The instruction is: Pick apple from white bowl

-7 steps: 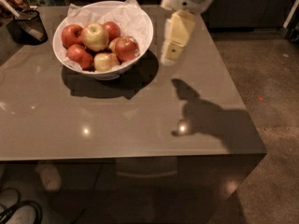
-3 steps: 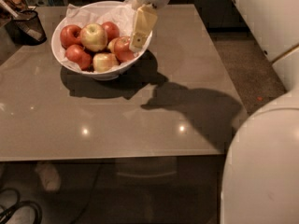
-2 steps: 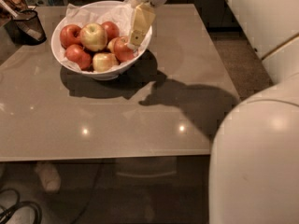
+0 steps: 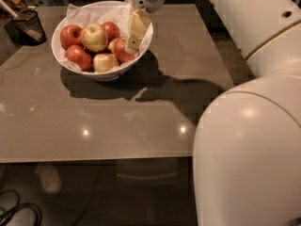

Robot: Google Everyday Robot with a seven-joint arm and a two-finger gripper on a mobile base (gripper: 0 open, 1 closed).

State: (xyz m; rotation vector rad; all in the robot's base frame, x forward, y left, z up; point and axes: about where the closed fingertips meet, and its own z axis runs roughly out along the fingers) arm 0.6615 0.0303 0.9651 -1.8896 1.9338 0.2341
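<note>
The white bowl (image 4: 63,55), lined with crinkled white paper, stands at the table's back left. It holds several apples: red ones, a large yellow-green one (image 4: 94,36) and a small pale yellow one (image 4: 105,62). A red apple (image 4: 121,53) lies at the bowl's right side. My gripper (image 4: 131,46) reaches down from above into the bowl's right side, its tip at this red apple and partly covering it. I cannot tell whether it touches the apple.
A dark mesh cup (image 4: 28,26) with utensils stands left of the bowl at the table's back left corner. My white arm (image 4: 249,140) fills the right side of the view. The grey table (image 4: 117,121) has its front edge close to me.
My gripper has moved left from over the bare table to the bowl's right side and come down to the red apple. My arm has swung into the right of the view.
</note>
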